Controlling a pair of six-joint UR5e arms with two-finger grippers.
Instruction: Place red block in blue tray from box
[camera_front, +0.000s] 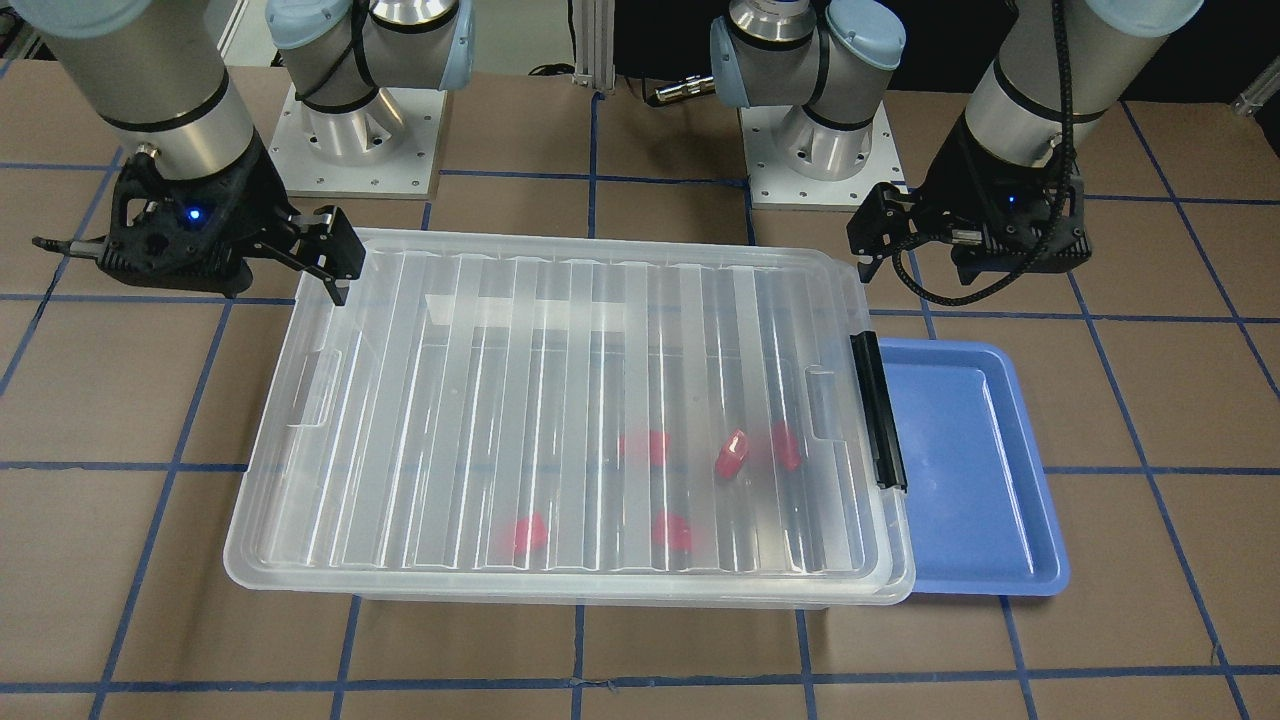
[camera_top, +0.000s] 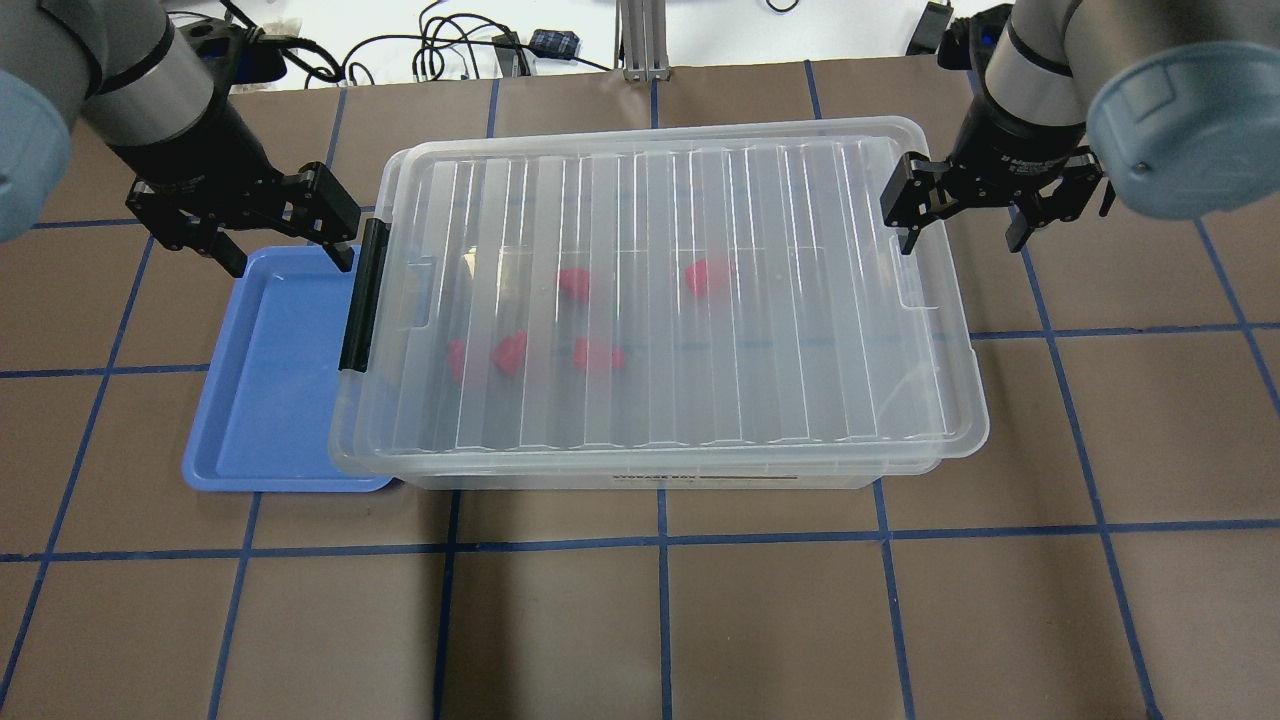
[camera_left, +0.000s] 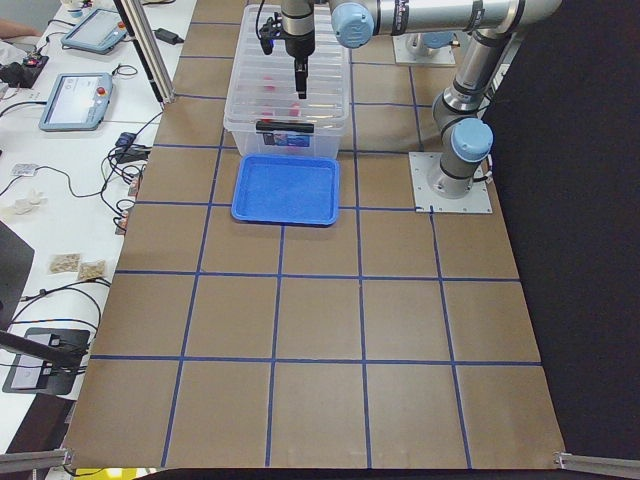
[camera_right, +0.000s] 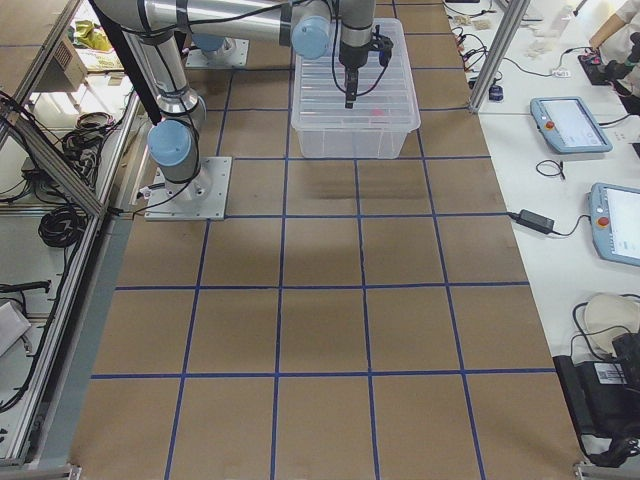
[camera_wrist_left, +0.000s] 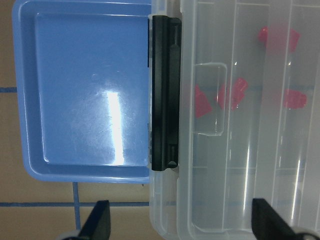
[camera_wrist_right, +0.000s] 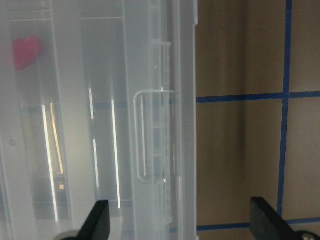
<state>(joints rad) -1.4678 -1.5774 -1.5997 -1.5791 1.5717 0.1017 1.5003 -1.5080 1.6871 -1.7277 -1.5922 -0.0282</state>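
The box (camera_top: 850, 330) is a clear bin with its ribbed lid shut and a black latch bar (camera_top: 362, 295) on its left end. Several red blocks lie inside, blurred through the lid, one of them (camera_top: 708, 277) toward the far side. The blue tray (camera_top: 270, 400) lies empty beside the latch end, its edge tucked under the box rim. My left gripper (camera_top: 290, 258) is open and empty above the tray's far edge and the latch bar (camera_wrist_left: 164, 95). My right gripper (camera_top: 960, 238) is open and empty, straddling the box's opposite short edge (camera_wrist_right: 187, 125).
The table is brown with a blue tape grid (camera_top: 660, 540). Cables (camera_top: 450, 50) lie beyond its far edge. The two arm bases (camera_front: 360, 130) stand behind the box. Tablets (camera_right: 570, 125) rest on side benches.
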